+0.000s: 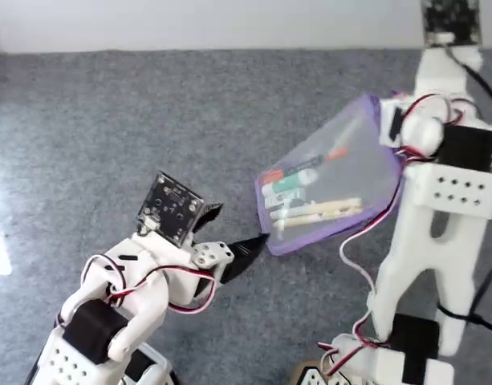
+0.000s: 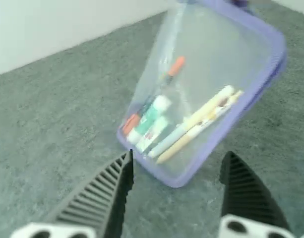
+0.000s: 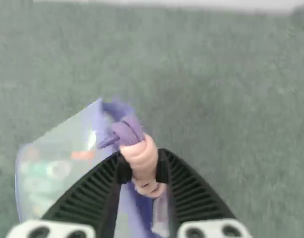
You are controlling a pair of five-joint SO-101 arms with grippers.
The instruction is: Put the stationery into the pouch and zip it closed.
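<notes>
High view, pouch (image 1: 342, 172): one, clear, purple-edged, stationery (image 1: 306, 196) inside
Right gripper (image 3: 140, 163): clamping one pink pull (image 3: 142, 148)
Left gripper (image 2: 179, 157): jaws apart

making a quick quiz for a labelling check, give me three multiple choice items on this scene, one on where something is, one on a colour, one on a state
1. Where is the stationery? A gripped in the left jaws; B inside the pouch; C lying on top of the pouch.
2. What colour is the pouch's edging? A purple; B red; C yellow.
3. How do the left jaws stand? A shut on the pouch; B open, holding nothing; C shut on the stationery.
Answers: 1 B, it shows through the pouch's clear wall; 2 A, the rim is purple in every view; 3 B, the left wrist view shows them spread apart, short of the pouch's corner.
</notes>
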